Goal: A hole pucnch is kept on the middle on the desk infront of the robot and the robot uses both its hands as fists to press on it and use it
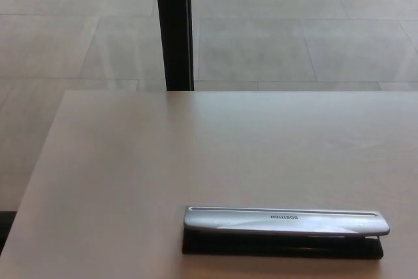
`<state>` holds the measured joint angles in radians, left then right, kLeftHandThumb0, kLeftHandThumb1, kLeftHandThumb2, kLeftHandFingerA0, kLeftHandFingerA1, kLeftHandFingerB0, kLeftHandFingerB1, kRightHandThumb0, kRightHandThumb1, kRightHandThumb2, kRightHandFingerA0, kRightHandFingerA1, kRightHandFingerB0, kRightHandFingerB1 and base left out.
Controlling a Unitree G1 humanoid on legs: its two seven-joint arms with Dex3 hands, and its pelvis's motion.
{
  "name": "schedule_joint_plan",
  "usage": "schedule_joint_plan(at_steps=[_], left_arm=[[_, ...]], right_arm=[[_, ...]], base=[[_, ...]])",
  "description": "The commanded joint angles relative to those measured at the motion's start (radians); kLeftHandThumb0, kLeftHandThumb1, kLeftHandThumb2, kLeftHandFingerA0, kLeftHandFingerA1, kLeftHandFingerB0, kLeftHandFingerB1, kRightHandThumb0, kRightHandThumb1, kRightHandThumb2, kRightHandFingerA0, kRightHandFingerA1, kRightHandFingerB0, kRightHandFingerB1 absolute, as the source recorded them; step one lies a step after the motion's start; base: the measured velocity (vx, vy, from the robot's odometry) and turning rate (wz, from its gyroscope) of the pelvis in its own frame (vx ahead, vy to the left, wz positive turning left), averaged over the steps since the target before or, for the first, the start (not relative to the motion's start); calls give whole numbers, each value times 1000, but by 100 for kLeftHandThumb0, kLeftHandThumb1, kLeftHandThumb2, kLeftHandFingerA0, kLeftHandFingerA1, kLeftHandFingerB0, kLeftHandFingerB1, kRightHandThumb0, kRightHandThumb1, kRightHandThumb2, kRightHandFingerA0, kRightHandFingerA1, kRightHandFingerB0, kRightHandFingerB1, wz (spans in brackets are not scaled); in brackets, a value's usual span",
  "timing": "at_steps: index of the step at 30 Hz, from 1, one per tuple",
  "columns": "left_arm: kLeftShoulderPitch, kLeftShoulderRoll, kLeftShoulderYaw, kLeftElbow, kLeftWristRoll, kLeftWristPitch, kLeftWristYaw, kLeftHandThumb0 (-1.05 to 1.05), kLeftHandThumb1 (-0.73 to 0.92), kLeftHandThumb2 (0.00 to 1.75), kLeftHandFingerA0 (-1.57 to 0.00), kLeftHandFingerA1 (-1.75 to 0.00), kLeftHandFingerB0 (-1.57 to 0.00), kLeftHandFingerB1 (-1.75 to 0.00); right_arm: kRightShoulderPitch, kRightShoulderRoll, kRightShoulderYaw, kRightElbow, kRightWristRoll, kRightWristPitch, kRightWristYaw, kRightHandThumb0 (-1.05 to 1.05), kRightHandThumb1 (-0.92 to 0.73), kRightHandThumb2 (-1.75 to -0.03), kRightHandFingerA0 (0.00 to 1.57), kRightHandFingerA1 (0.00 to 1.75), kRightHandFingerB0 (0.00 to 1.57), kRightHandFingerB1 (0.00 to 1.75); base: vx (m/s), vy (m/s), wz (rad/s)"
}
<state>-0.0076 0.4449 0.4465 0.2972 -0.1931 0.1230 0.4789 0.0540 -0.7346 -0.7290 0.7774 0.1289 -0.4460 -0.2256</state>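
Observation:
A long hole punch (284, 230) lies on the beige desk (130, 181) near the front edge, right of centre. It has a silver lever on top with small dark lettering and a black base below. It lies lengthwise across the view, lever down and flat. Neither of my hands shows in the head view, and nothing touches the punch.
A black vertical post (174, 27) stands behind the desk's far edge. Grey tiled floor (294, 24) lies beyond. The desk's left edge runs diagonally down to the lower left corner.

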Motion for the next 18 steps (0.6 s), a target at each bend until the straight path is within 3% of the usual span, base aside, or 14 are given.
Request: schedule_joint_plan(at_steps=[1, 2, 3, 4, 5, 6, 7, 8, 11, 12, 13, 16, 17, 18], left_arm=[[217, 19, 359, 288, -294, 246, -174, -31, 42, 95, -102, -173, -72, -99], [216, 6, 366, 300, -295, 238, -171, -32, 42, 104, -94, -175, -74, -120], [220, -29, 382, 319, -307, 222, -163, -37, 48, 111, -121, -136, -86, -108], [223, -60, 399, 328, -323, 213, -156, -37, 48, 111, -121, -136, -86, -108], [228, -73, 409, 325, -326, 209, -157, -28, 43, 107, -91, -174, -70, -121], [233, -92, 421, 319, -334, 203, -156, -28, 43, 107, -91, -174, -70, -121], [245, -120, 416, 288, -334, 228, -145, -27, 44, 112, -92, -171, -77, -113], [275, -180, 397, 258, -330, 199, -166, -29, 38, 111, -88, -162, -68, -97], [300, -198, 339, 301, -251, 172, -173, -52, 55, 83, -96, -174, -79, -106], [302, -205, 325, 327, -234, 160, -179, -54, 63, 85, -97, -175, -80, -114], [311, -229, 288, 344, -200, 173, -166, -23, 33, 123, -91, -172, -79, -108], [322, -244, 264, 332, -184, 196, -165, -19, 35, 109, -84, -167, -77, -103], [343, -239, 240, 290, -165, 216, -172, -14, 28, 109, -95, -166, -73, -102], [344, -226, 239, 293, -163, 205, -185, -21, 30, 110, -97, -165, -71, -104]], right_arm=[[14, 3, -275, 369, 305, 298, -14, -43, -66, -88, 94, 157, 63, 93], [9, 5, -281, 380, 305, 304, -17, -43, -61, -86, 101, 165, 68, 94], [-9, 23, -292, 392, 317, 325, -18, -45, -44, -100, 134, 140, 85, 95], [-25, 43, -305, 402, 331, 337, -6, -45, -44, -100, 134, 140, 85, 95], [-28, 51, -310, 405, 334, 341, 4, -41, -45, -103, 130, 138, 87, 93], [-33, 63, -316, 406, 340, 346, 17, -41, -45, -103, 130, 138, 87, 93], [-44, 77, -308, 414, 331, 353, 22, -35, -56, -86, 94, 168, 85, 91], [-67, 105, -335, 424, 364, 381, 26, -34, -50, -81, 97, 168, 85, 96], [-68, 151, -321, 409, 345, 386, 21, -33, -51, -90, 83, 166, 81, 89], [-59, 174, -302, 396, 326, 370, 29, -31, -49, -89, 95, 168, 81, 89], [-50, 218, -265, 384, 290, 352, 25, -32, -40, -84, 108, 167, 89, 91], [-50, 248, -254, 369, 289, 358, 21, -29, -44, -87, 106, 167, 88, 88], [-40, 292, -219, 339, 260, 336, 2, -33, -49, -85, 102, 161, 86, 87], [-31, 331, -182, 313, 224, 295, -24, -35, -42, -102, 127, 134, 85, 90]], base=[[0, 0, 0], [0, 0, 0], [0, 0, 0], [0, 0, 0], [0, 0, 0], [0, 0, 0], [0, 0, 0], [0, 0, 0], [0, 0, 0], [0, 0, 0], [0, 0, 0], [0, 0, 0], [0, 0, 0], [0, 0, 0]])
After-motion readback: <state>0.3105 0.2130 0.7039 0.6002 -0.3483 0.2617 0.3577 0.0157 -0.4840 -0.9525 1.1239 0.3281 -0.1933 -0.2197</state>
